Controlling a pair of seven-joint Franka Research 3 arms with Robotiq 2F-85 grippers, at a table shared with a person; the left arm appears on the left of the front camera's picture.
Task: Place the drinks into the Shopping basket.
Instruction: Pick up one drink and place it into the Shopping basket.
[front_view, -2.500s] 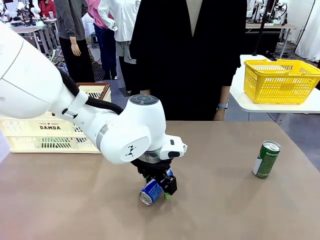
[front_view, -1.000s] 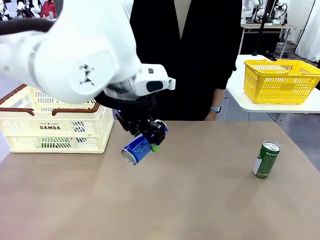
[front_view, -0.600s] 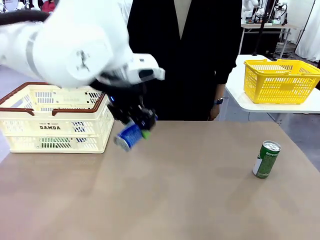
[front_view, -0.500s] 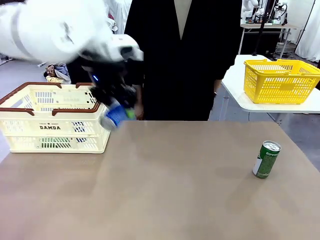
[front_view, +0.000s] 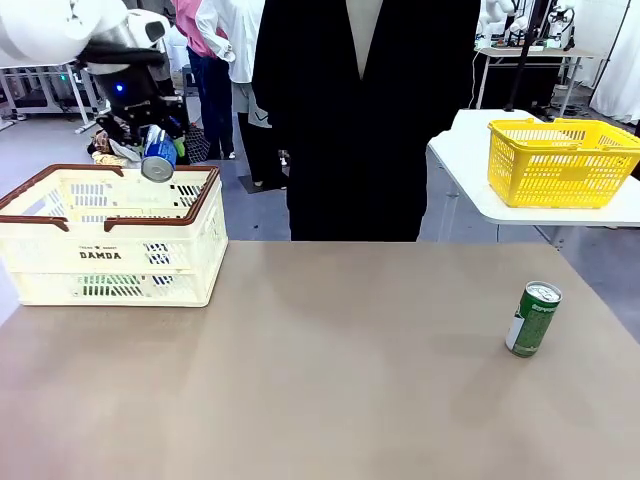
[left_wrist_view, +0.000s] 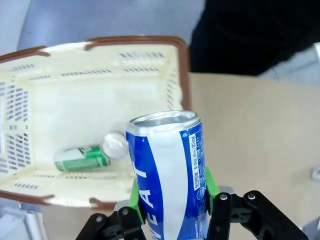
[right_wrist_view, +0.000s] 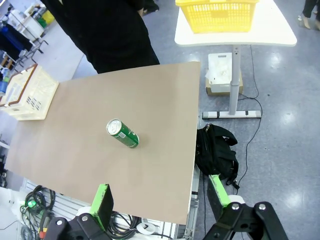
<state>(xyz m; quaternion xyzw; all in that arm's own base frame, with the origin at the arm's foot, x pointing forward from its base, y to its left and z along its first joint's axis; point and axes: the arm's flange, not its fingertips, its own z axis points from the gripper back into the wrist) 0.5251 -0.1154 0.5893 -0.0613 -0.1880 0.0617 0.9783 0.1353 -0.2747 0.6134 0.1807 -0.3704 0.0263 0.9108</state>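
My left gripper (front_view: 160, 148) is shut on a blue-and-white drink can (front_view: 158, 156), holding it tilted in the air above the cream Shopping basket (front_view: 110, 262) at the table's far left. In the left wrist view the can (left_wrist_view: 169, 170) sits between the green pads (left_wrist_view: 210, 181), over the basket's right part (left_wrist_view: 183, 75). A green can (left_wrist_view: 81, 157) lies on its side on the basket floor. Another green can (front_view: 533, 318) stands upright on the table at the right. High above the table's edge, my right gripper (right_wrist_view: 161, 200) is open and holds nothing, with that can (right_wrist_view: 123, 133) far below it.
A person in black stands at the far side of the table (front_view: 330, 380). A yellow mesh basket (front_view: 563, 160) rests on a white side table at the right. On the floor beside the table lies a black bag (right_wrist_view: 218, 153).
My left arm lifted the blue-and-white can off the middle of the table and carried it up and left to above the Shopping basket. The green can on the right stayed put.
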